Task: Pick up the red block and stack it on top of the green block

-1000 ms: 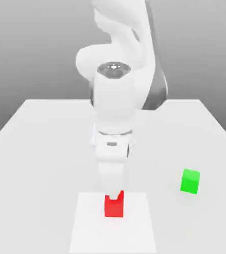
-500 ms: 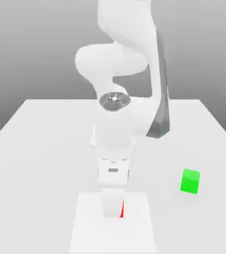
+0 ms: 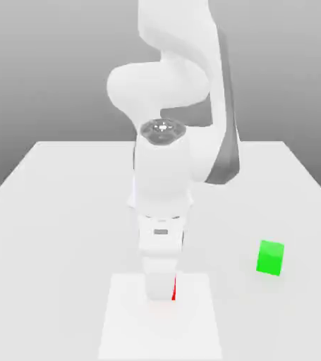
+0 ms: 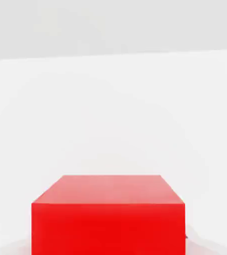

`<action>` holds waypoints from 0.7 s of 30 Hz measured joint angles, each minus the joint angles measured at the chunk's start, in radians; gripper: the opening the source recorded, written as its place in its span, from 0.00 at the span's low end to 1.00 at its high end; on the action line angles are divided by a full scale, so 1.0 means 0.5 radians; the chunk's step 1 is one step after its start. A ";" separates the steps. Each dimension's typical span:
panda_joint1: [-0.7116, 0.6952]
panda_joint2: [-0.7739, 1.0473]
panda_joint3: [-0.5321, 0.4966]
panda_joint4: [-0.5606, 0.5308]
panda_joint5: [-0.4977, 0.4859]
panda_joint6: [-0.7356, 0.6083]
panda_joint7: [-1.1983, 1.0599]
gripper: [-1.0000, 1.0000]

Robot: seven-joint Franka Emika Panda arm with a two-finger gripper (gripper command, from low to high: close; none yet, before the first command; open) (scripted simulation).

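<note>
**A:** Reading the exterior view from left to right, what lies where?

**B:** On the left, bare table (image 3: 57, 211). Near the middle, the arm comes down over a paler square patch (image 3: 124, 324) at the table's front edge, and the claw (image 3: 164, 295) sits low on it, pinching the red block (image 3: 173, 290) (a thin red sliver shows at the claw's side; the rest is hidden behind the hand). In the hand view the red block (image 4: 108, 214) sits close under the camera, its top face level and square to the lens.

**A:** And to the right?

**B:** The green block (image 3: 270, 257) stands alone on the table, well apart from the claw, toward the exterior view's right and slightly farther back.

**A:** So which relation governs the coming move?

**B:** That offset. In my judgement the block must be lifted clear, then carried toward the exterior view's right and a little back until it hangs above the green block. Both are cubes, so no long axis matters; only face alignment does.
</note>
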State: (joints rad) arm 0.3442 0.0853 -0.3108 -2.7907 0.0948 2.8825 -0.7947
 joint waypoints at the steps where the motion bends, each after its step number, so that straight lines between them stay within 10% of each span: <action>1: 0.001 -0.034 -0.013 -0.006 -0.044 -0.027 0.032 0.00; 21: 0.697 -0.534 0.607 -0.150 -0.159 -0.405 0.525 0.00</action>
State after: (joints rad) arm 0.6927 -0.1817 -0.0075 -2.8657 0.0152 2.6799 -0.5321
